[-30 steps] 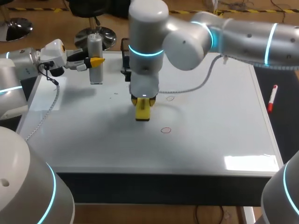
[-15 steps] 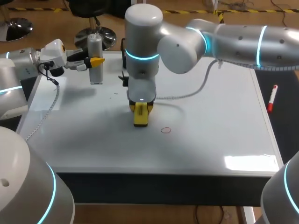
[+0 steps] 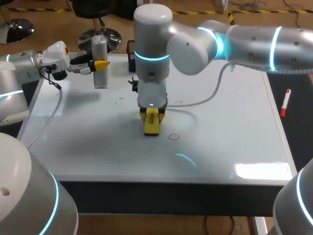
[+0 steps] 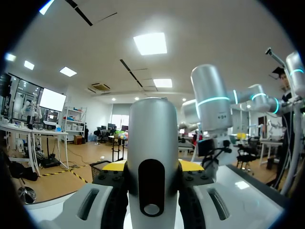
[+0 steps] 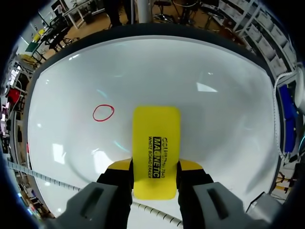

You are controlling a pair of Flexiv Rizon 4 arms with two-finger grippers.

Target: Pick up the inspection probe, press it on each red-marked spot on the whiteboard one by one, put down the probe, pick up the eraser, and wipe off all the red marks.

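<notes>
The grey cylindrical probe [image 3: 100, 61] stands upright over the whiteboard's [image 3: 220, 147] back left corner, with my left gripper [image 3: 96, 64] shut on it. In the left wrist view the probe [image 4: 153, 129] fills the space between the yellow tips of the left gripper [image 4: 153, 168]. My right arm comes past the middle, and its gripper [image 3: 152, 113] is shut on the yellow eraser [image 3: 151, 122], which points down onto the board. A small red ring [image 3: 173, 137] lies just to the eraser's right. In the right wrist view the eraser [image 5: 156, 148] sits in the right gripper [image 5: 156, 167], with the red ring [image 5: 103, 112] ahead and to one side.
A fainter ring [image 3: 177, 103] shows on the board behind the right gripper, beside a grey cable [image 3: 200, 99] that trails across the surface. A red marker pen [image 3: 285, 103] lies off the board's right edge. A black holder [image 3: 131, 51] stands at the back edge.
The right gripper lowered the eraser towards the board, moving it slightly left, then back right, closer to the red ring. The left arm and probe have not moved.
</notes>
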